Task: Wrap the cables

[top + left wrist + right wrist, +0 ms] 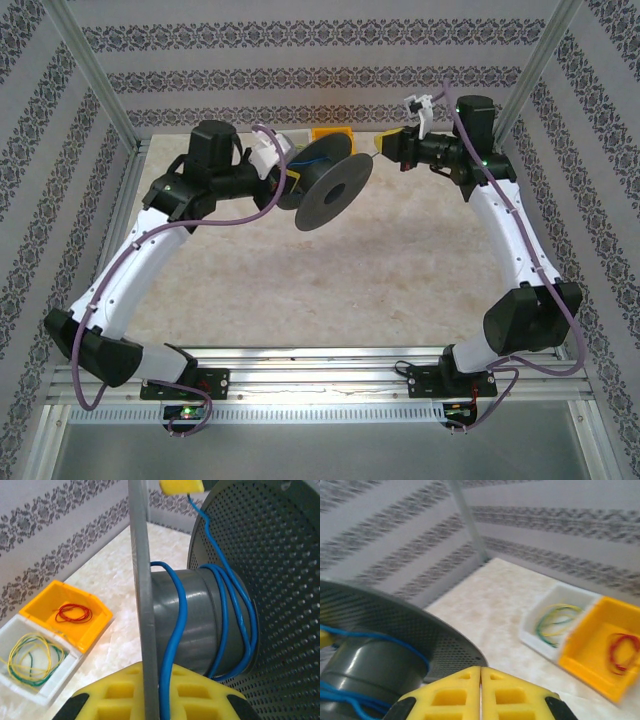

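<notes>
a dark grey spool (330,195) with perforated flanges sits tilted over the pale marbled table (400,280). near the back wall an orange bin (92,632) and a white bin (15,627) stand side by side, touching. striped patterned wallpaper (320,50) lines the enclosure, with an aluminium post (93,75) at a back corner

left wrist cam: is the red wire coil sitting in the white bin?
No, the red wire coil lies in the orange bin; the white bin beside it holds yellow and green wires.
</notes>
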Motion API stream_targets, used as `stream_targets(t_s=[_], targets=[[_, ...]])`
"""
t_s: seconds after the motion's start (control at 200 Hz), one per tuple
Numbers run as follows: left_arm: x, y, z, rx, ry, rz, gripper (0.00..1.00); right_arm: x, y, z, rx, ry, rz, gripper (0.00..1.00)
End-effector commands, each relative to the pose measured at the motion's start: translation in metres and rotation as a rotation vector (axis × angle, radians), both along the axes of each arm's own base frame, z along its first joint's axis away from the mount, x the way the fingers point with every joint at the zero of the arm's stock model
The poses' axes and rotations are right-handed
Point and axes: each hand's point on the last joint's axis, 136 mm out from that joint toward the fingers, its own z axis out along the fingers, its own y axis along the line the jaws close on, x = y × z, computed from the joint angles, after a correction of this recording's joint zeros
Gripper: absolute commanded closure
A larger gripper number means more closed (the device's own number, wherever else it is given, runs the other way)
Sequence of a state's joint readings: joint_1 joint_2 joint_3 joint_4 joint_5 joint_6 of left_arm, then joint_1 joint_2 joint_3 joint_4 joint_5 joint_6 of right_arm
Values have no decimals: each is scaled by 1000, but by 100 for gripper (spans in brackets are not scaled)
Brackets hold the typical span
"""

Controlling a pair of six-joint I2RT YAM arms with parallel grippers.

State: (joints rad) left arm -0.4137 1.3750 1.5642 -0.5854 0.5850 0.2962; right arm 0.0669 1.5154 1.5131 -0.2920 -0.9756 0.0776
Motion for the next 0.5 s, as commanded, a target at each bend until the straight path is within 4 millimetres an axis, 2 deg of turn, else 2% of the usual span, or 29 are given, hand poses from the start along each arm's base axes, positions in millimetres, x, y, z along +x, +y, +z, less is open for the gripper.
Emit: stream_targets(t_s=[0.0, 0.28, 0.405, 0.495], targets=[[-58, 1, 55, -175, -71, -224, 100, 26, -41, 21, 47, -155, -92, 100], [-73, 2, 116, -421, -157, -370, 100, 21, -25, 2, 212, -60, 16, 100], [-75, 4, 135, -500, -187, -413, 100, 20, -17, -4, 259, -16, 58, 100], [-74, 4, 141, -521, -193, -417, 100, 14, -6, -4, 265, -1, 107, 100]])
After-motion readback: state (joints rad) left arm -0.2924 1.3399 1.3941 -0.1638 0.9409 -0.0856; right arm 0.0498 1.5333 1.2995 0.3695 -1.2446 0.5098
